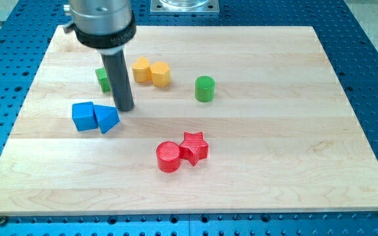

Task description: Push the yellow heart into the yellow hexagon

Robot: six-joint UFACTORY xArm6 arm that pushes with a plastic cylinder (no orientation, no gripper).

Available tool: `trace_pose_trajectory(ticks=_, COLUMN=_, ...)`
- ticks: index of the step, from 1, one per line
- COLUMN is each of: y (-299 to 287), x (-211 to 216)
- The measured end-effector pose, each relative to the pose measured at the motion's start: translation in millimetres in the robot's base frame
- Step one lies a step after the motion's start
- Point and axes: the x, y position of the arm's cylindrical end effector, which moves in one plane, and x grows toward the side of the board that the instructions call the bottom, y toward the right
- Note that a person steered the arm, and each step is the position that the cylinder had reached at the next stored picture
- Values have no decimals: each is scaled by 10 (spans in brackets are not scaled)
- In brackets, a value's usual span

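Note:
The yellow heart (141, 69) lies near the view's top centre-left, touching the yellow hexagon (161, 74) on its right. My tip (125, 107) rests on the board below and left of the heart, just above the blue triangle (107, 118). The rod rises from the tip toward the view's top and partly hides a green block (102, 78) behind it.
A blue cube (83, 116) touches the blue triangle on its left. A green cylinder (205, 88) stands right of the hexagon. A red cylinder (168, 157) and red star (194, 147) sit together at lower centre. The wooden board (274, 131) lies on a blue perforated table.

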Motion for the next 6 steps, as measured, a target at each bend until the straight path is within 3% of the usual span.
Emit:
trace_pose_trajectory(ticks=1, y=183, x=-128)
trace_pose_trajectory(ticks=3, y=-532, x=-764)
trace_pose_trajectory(ticks=4, y=83, x=-856)
trace_pose_trajectory(ticks=6, y=-35, x=-432)
